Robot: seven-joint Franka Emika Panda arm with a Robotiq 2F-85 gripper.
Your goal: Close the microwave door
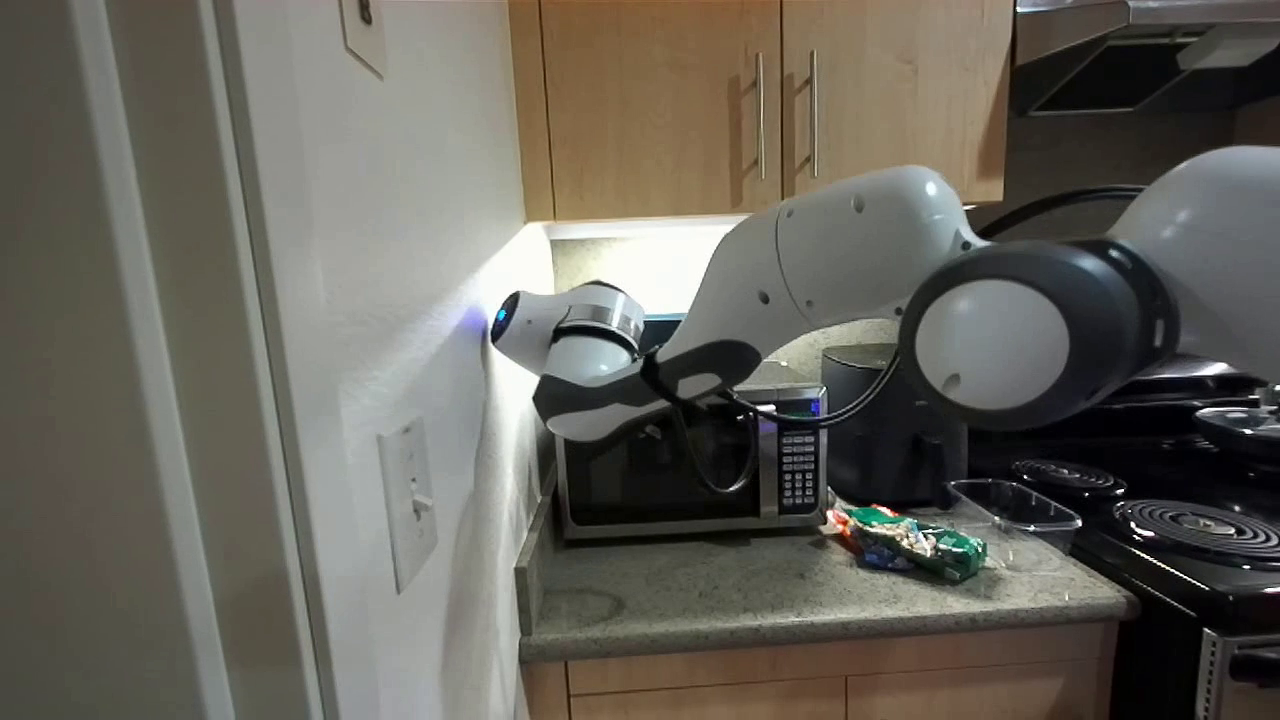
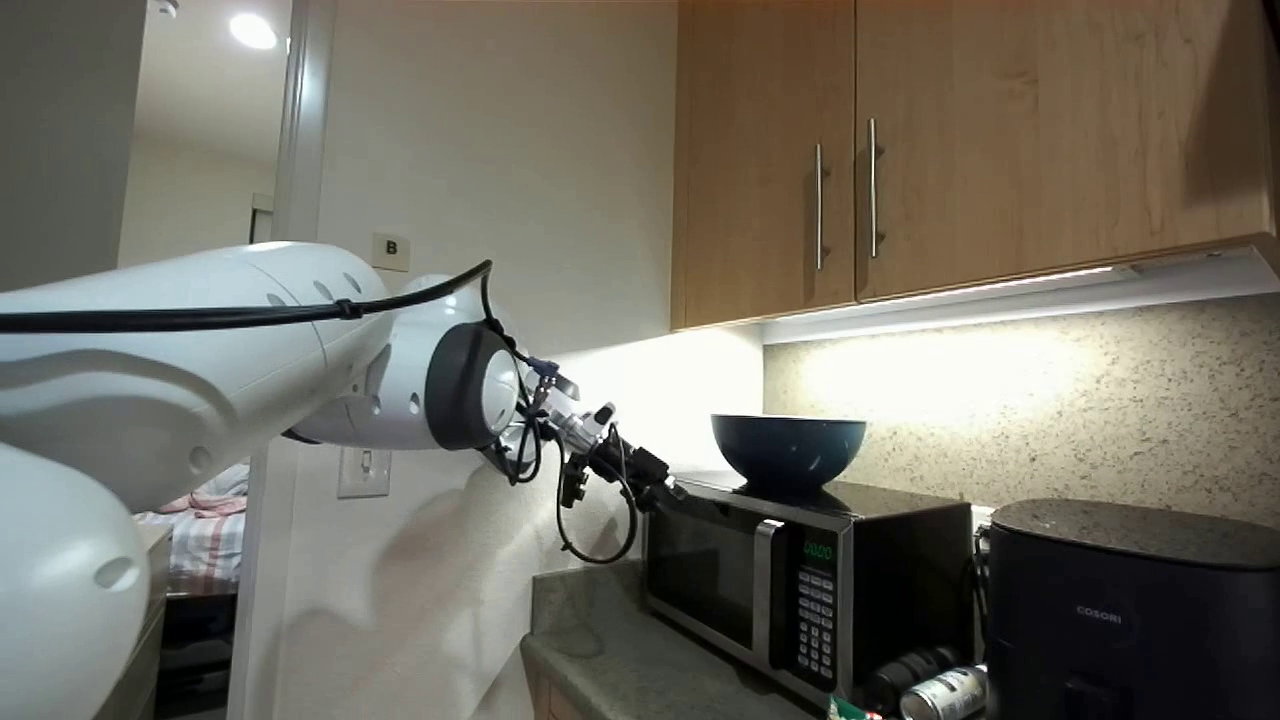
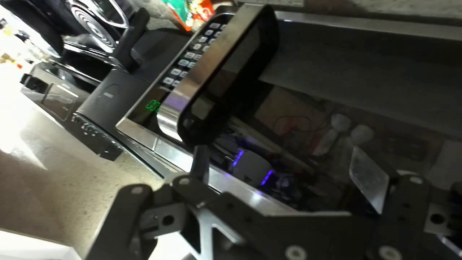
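Observation:
The microwave door [image 2: 700,562], a dark glass panel with a silver frame and an upright handle [image 2: 765,590], lies flush with the front of the silver microwave [image 2: 900,560], with no gap visible. In an exterior view my arm partly covers the door [image 1: 650,490]. The wrist view shows the door's glass [image 3: 332,94] and its handle [image 3: 207,68] close up. My gripper [image 3: 287,171] is open, its two fingers wide apart with nothing between them, in front of the door's upper part. In an exterior view the gripper [image 2: 690,500] is near the door's top edge; whether it touches cannot be told.
A dark blue bowl [image 2: 788,455] stands on the microwave. A black air fryer [image 1: 885,440] stands beside it. A green snack bag [image 1: 910,540] and a clear plastic container [image 1: 1015,505] lie before the fryer. A wall [image 1: 420,300] is close to my arm. A stove [image 1: 1200,530] adjoins the counter.

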